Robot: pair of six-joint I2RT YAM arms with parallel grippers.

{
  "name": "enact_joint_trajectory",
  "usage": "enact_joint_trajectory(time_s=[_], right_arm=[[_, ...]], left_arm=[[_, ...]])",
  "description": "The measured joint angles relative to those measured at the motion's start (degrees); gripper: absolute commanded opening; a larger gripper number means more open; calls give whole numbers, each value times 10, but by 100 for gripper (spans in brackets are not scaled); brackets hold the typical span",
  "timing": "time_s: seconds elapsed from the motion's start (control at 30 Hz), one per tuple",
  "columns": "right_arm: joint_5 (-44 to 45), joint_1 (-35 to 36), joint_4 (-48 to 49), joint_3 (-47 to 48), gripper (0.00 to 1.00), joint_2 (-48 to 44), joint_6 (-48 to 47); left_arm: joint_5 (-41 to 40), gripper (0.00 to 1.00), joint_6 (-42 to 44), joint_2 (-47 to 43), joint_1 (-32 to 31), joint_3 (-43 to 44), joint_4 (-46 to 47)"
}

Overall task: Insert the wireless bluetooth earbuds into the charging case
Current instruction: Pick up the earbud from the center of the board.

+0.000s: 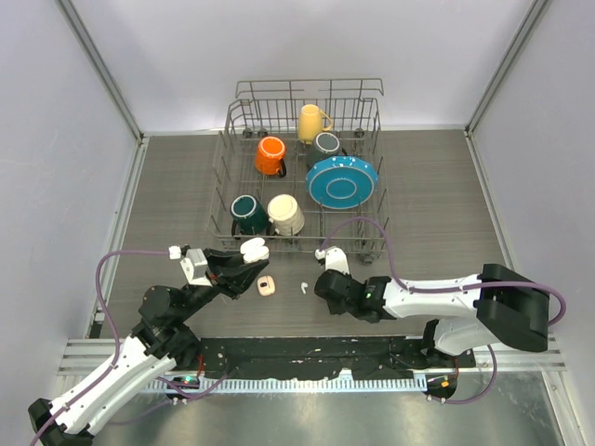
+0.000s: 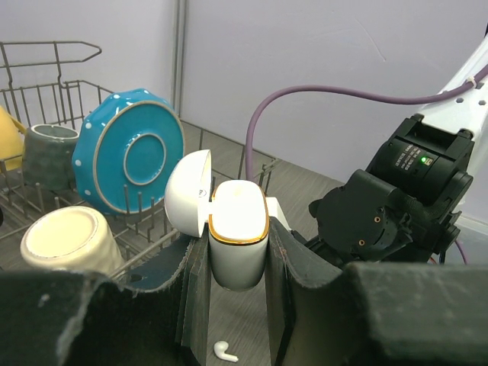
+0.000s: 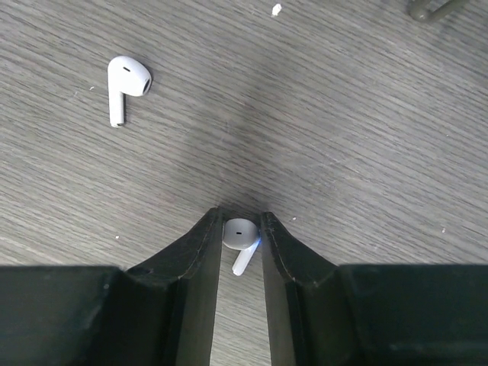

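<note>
Pickup step. Right gripper [image 3: 240, 219] is around one earbud [image 3: 238, 232] at the table [image 3: 343, 114], not yet closed on it; left gripper [image 2: 238, 263] clamps the charging case [image 2: 238, 221] (lid open). Next likely needs a grip and lift, then stem-down seating in the case.

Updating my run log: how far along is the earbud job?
Done: the left tool holds the charging case up, lid open. Under way: the right tool is part open around one earbud at the table. Left: gripping it and carrying it into the case, then the second earbud lying loose on the table. The case holds neither yet.
</note>
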Motion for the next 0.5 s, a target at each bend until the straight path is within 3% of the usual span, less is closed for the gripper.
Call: enact_joint_trajectory(time_s=[0.5], right_arm=[[-34, -10, -8, 28, 38, 26, -7]], left_arm=[[0, 0, -7, 0, 0, 0, 0]])
